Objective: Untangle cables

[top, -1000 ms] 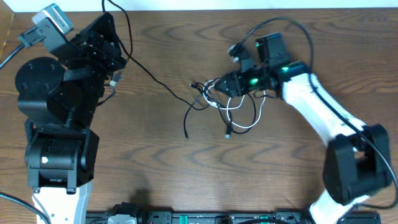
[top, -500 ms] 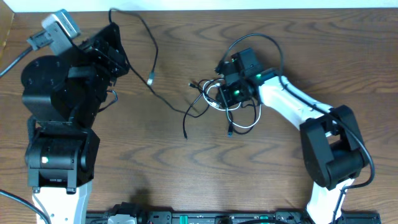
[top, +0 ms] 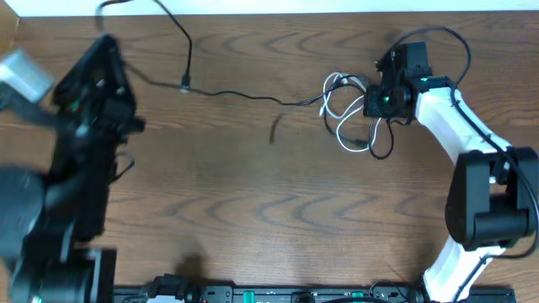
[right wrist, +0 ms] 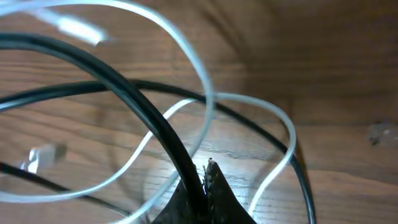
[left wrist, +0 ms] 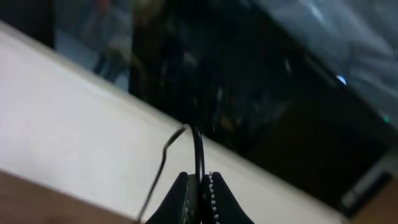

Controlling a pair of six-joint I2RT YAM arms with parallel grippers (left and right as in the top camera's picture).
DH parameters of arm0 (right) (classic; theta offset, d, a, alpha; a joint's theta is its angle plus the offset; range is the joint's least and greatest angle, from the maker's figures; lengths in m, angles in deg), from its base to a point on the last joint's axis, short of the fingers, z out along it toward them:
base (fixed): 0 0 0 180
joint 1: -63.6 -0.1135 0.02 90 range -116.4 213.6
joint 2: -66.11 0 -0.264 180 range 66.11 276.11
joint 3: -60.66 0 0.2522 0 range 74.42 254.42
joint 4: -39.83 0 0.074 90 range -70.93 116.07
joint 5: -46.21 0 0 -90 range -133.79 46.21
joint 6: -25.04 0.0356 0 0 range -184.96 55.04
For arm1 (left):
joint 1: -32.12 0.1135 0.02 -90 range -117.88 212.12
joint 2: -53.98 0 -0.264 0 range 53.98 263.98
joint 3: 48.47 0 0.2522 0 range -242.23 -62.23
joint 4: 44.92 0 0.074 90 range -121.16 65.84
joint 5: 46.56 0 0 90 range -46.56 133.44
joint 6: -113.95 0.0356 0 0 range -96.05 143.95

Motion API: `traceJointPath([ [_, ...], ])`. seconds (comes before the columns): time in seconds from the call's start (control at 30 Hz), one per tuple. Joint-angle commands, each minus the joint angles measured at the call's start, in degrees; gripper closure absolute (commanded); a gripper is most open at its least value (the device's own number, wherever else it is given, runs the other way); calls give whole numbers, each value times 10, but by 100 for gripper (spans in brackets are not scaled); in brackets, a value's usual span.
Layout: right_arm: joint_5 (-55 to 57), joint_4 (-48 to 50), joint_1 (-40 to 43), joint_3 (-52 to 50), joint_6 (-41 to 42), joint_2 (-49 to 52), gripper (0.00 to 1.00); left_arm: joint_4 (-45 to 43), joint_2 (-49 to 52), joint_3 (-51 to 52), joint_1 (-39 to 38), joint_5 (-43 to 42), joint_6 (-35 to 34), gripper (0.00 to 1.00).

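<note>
Left tool [left wrist: 199,186] pinched on a thin black cable [left wrist: 198,149], right tool [right wrist: 202,183] pinched on a black strand [right wrist: 146,118] of the white-and-black tangle [top: 345,118] at the counter's [top: 253,210] right rear.

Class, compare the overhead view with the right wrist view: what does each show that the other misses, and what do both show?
Only overhead: the left arm, blurred, and a stretched black cable running from that side toward the tangle. Only right wrist: the right gripper seen close up, shut on a black cable. Both: the white cable looping over the table.
</note>
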Motion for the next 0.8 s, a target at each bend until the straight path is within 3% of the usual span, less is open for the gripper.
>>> traceJointPath([
  [0.0,7,-4,15,5,10,36,99,6,-23,-12,2,75,22,92],
  [0.17,-16,-5,26,5,2,46,97,71,-12,-12,1,58,19,92],
  [0.23,-96,-5,26,11,-51,43,66,104,14,-12,1,-14,19,92],
  [0.27,-127,-5,25,13,-67,40,57,113,29,-12,1,-45,19,92],
  [0.4,-222,-7,24,17,-104,8,38,124,93,-12,1,-145,19,93],
  [0.53,-294,-9,24,17,-124,-55,32,120,148,-12,1,-212,18,93],
  [0.67,-332,-7,23,17,-129,-122,23,106,171,-12,1,-214,-22,93],
  [0.77,-401,-1,12,17,-128,-147,22,77,172,-12,1,-213,-52,93],
])
